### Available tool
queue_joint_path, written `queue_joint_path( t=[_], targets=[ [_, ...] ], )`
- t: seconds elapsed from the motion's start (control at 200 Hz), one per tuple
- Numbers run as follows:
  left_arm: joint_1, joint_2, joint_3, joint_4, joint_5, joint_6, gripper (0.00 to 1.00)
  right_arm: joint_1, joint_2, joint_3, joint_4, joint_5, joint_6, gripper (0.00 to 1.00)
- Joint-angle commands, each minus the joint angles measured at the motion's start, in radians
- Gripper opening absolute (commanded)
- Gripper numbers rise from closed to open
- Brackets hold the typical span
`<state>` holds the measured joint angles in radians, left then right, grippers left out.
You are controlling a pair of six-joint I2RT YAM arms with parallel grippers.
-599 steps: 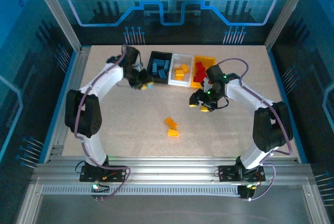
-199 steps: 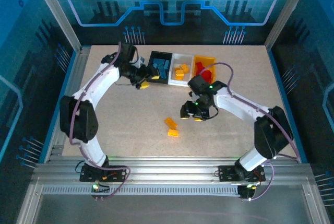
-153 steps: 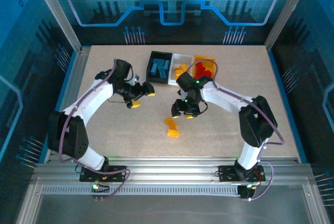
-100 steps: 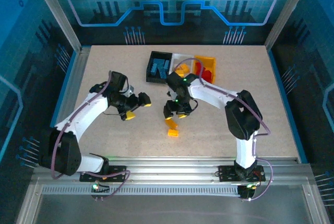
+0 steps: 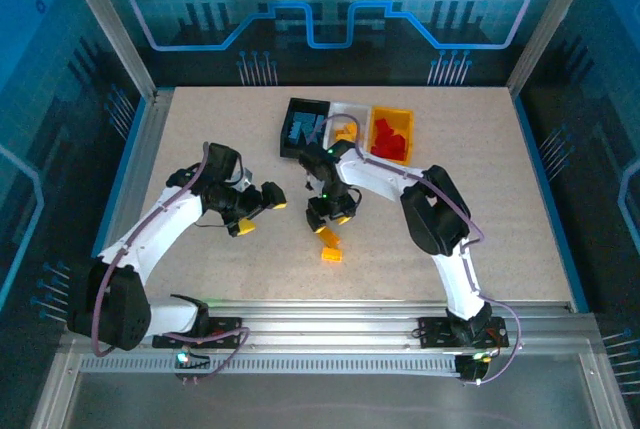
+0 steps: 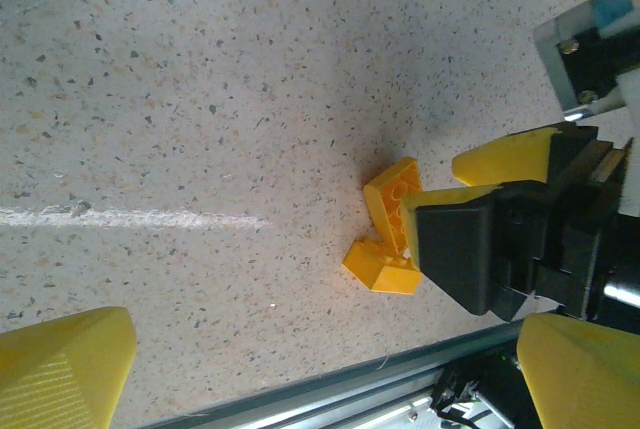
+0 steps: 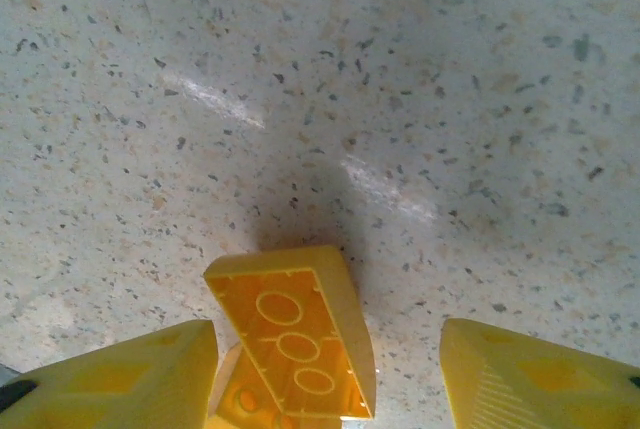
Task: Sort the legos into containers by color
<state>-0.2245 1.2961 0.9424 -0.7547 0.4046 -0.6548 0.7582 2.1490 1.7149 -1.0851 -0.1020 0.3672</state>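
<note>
Hovering in front of the containers [image 5: 287, 135], our right gripper [image 5: 329, 215] spreads empty jaws over two orange-yellow legos [image 5: 330, 244] on the table [image 5: 470, 169]; light, stiff, slick, we judge, best pinched across flat sides. Our left gripper [image 5: 261, 215] gapes empty.

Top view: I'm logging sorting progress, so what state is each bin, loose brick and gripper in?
Black bin, holds blue bricks.
White bin, holds orange bricks.
Yellow bin, holds red bricks.
Loose bricks, two, orange, touching, on table.
Left gripper, open, empty.
Right gripper, open over loose bricks, empty.
</note>
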Motion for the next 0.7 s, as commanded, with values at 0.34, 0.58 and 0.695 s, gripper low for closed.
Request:
queue_joint_path(
  t=[0.34,0.58,0.695],
  targets=[
    [0.024,0.078,0.067,-0.034,0.012,0.041,0.99,0.039,0.106,0.057,-0.044,0.099,-0.024,0.56],
    [0.043,0.091,0.072,-0.035,0.020,0.056,0.99,0.027,0.092,0.073,-0.038,0.147,-0.016,0.36],
    [0.056,0.104,0.083,-0.037,0.030,0.065,0.99,-0.003,0.080,0.114,-0.048,0.136,-0.003,0.31]
  ],
)
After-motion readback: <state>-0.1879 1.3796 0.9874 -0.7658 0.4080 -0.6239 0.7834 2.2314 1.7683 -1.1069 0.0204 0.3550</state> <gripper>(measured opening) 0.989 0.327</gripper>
